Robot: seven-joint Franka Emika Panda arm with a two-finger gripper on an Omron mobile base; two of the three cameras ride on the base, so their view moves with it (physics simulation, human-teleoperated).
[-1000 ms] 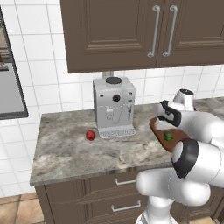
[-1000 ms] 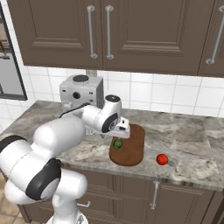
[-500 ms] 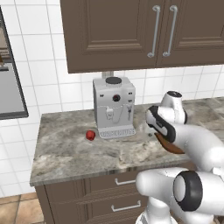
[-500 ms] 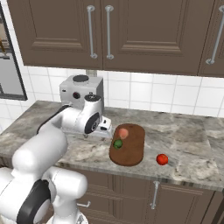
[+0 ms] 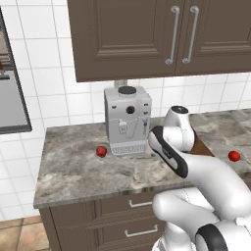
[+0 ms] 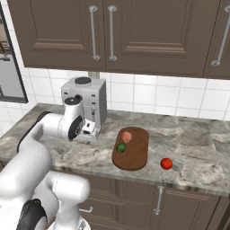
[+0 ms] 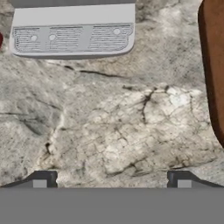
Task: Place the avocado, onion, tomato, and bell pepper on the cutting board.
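Observation:
The dark reddish-brown cutting board (image 6: pixel 134 157) lies on the counter right of the coffee machine. The orange-tan onion (image 6: pixel 126 136) and the green avocado (image 6: pixel 121 147) rest on its left half. One small red produce item (image 6: pixel 166 163) sits on the counter right of the board; it also shows as a red ball (image 5: pixel 234 156). Another red item (image 5: pixel 101 151) sits left of the machine. I cannot tell which is the tomato and which the bell pepper. My gripper (image 6: pixel 91 133) hangs low in front of the machine, left of the board. Its fingers (image 7: pixel 113 180) stand open over bare counter, holding nothing.
A silver coffee machine (image 5: pixel 127 120) stands against the tiled wall; its drip tray (image 7: pixel 72 37) lies just ahead of the hand. The board's edge (image 7: pixel 214 65) runs along the right of the hand view. Brown cabinets hang overhead. The counter's front edge is near.
The arm has swung left from above the cutting board to the front of the coffee machine. The onion now shows lying on the board beside the avocado.

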